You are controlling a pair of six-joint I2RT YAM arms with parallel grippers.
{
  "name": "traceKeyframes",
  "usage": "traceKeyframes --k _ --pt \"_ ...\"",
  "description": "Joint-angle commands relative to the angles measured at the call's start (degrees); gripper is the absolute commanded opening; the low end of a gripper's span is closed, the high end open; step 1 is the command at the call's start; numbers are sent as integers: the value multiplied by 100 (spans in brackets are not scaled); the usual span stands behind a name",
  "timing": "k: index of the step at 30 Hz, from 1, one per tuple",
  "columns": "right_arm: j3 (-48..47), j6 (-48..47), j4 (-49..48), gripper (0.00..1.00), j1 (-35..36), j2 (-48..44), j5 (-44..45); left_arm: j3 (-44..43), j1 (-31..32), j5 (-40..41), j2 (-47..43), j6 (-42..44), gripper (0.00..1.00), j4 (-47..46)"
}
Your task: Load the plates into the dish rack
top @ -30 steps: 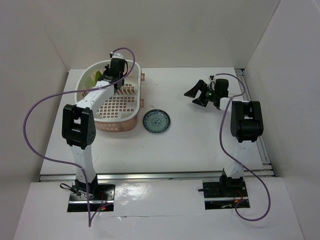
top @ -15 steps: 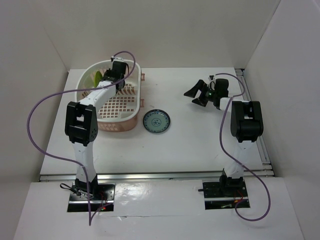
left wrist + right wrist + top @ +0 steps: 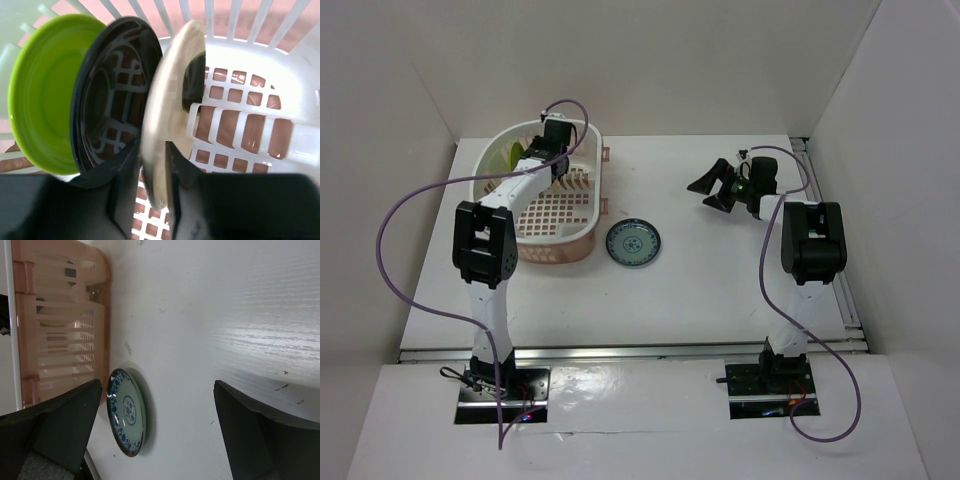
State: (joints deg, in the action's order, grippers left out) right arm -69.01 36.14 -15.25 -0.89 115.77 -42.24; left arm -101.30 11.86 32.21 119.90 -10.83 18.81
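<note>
While the left gripper (image 3: 150, 172) reaches deep into the dish rack (image 3: 560, 240), its jaws are opening around the upper edge of the cream plate (image 3: 167, 100). That plate stands on edge just beside the glossy black plate (image 3: 107, 100), and the lime green plate (image 3: 42, 95) is upright on the black one's far side. So three plates are in the rack. The blue-green patterned plate (image 3: 633, 243) lies flat on the table (image 3: 720, 290), just beside the rack's right wall. Over on the right, the right gripper (image 3: 710, 193) hovers with jaws spread wide, holding nothing, well apart from that last plate. Now the risk, as I judge it: the cream plate crowds the black one, and I cannot tell whether its bottom edge sits between the pegs. Released unseated, it could slide flat or knock its neighbours over like dominoes. A finger pulling out could also catch the black plate's rim.
</note>
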Motion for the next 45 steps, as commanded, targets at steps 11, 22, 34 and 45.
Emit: traceKeyframes --k 11,22,34,45 --pt "-77 -19 -427 100 45 78 -188 -514 -87 -196 -212 -51 54 0" --pt "-77 86 -427 100 45 131 -189 -927 -87 -1100 -897 -314 57 351" --pt "-263 -529 233 100 45 350 -134 -1208 -34 -1707 -2549 -938 100 1107" --pt "362 -907 356 100 712 -80 -197 -164 -34 -2597 -3736 -1237 100 1011"
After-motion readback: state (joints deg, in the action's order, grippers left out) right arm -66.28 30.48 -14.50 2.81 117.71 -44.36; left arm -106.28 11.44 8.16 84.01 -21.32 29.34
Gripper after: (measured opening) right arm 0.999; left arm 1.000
